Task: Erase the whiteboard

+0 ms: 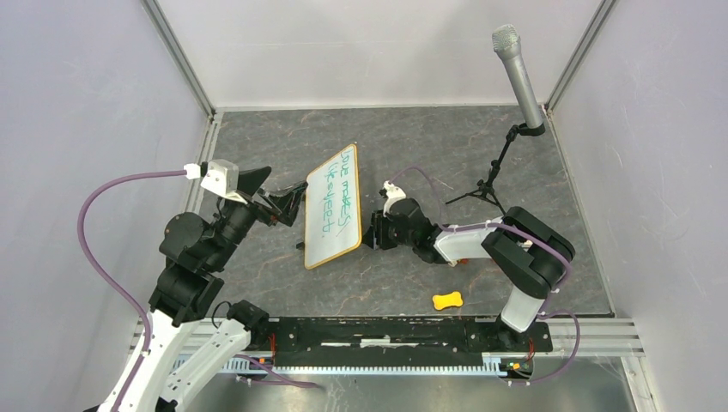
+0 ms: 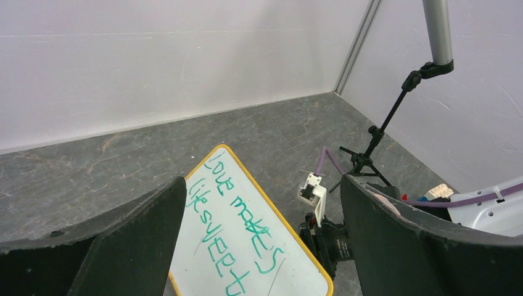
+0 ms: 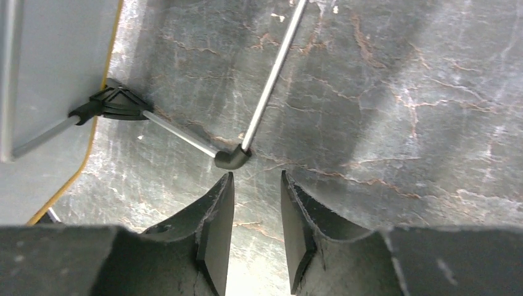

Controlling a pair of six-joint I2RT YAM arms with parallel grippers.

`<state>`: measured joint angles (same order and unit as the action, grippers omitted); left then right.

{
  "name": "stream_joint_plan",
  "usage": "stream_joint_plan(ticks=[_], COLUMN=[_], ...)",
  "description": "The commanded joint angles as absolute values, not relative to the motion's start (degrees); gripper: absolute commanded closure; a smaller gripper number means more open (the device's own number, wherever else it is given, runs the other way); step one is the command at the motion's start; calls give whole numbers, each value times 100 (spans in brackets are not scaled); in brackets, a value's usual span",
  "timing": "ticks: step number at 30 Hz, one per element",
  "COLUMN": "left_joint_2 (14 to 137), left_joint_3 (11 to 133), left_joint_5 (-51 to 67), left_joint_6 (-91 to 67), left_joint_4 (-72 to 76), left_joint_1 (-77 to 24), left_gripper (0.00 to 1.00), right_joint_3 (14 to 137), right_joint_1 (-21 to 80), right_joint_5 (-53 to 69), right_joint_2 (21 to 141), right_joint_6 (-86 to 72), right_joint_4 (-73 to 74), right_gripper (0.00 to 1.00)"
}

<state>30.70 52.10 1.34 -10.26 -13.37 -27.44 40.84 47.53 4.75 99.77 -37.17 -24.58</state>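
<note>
Whiteboard (image 1: 332, 206) stands mid-table, propped at a tilt on its wire foot (image 3: 233, 157), face toward the left arm, green writing (image 1: 336, 199) all unwiped. Nothing erased yet, in my judgement.

Step in hand, as I read it: getting set up around the board. Neither arm carries a wiper. A small yellow object (image 1: 447, 300), maybe the eraser (can't confirm), lies on the table (image 1: 549, 283) near the right arm's base, well apart from the board.

To do it well:
- Fetch a wiper first.
- Brace the board by its frame edge, not the written face.
- Wipe along the text lines with light pressure, since the tilted board looks likely to tip or slide on its foot.
- Keep clear of the microphone stand (image 1: 489, 184) at the far right.

Left gripper (image 1: 290, 202):
- At the board's left edge.
- Released, with its fingers (image 2: 142, 228) spread wide.
- Wrist view shows the written face between and below them.
- Holds nothing; can't tell whether it touches the frame.

Right gripper (image 1: 376, 232):
- Behind the board, low to the table.
- Its fingers (image 3: 216, 209) stand only a narrow slit apart, with nothing between them.
- The foot's bent corner sits just ahead of the tips, apparently not touching.
</note>
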Motion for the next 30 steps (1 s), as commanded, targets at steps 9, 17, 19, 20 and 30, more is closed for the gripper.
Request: stream_joint_plan(ticks=[9,17,19,20,30], left_joint_2=[3185,3161,3150,3148,3114], left_joint_3=[5186,5186,5187,5192,5187], left_joint_5=[22,-134,-125,-123,-154], left_joint_6=[-1161,-1151,-1154,-1160,-1166], left_joint_4=[-1204,-1200,-1204,-1204,-1213], left_joint_1=[-2724,-2722,-2720,-2717,-2718], left_gripper=[0,0,0,0,0], right_joint_3=[4693,5166,5251,5296,5050], right_joint_1=[4875,4921,4951,4962,4877], right_joint_5=[989,879,738,663,415], right_joint_2=[10281,10828,10871,10872,10784], right_joint_6=[-4245,-4588,-4570,-4546,-4124], right_joint_4=[-2946,-2464,-2193,-2045,-1508], right_gripper=[81,89,89,89,84])
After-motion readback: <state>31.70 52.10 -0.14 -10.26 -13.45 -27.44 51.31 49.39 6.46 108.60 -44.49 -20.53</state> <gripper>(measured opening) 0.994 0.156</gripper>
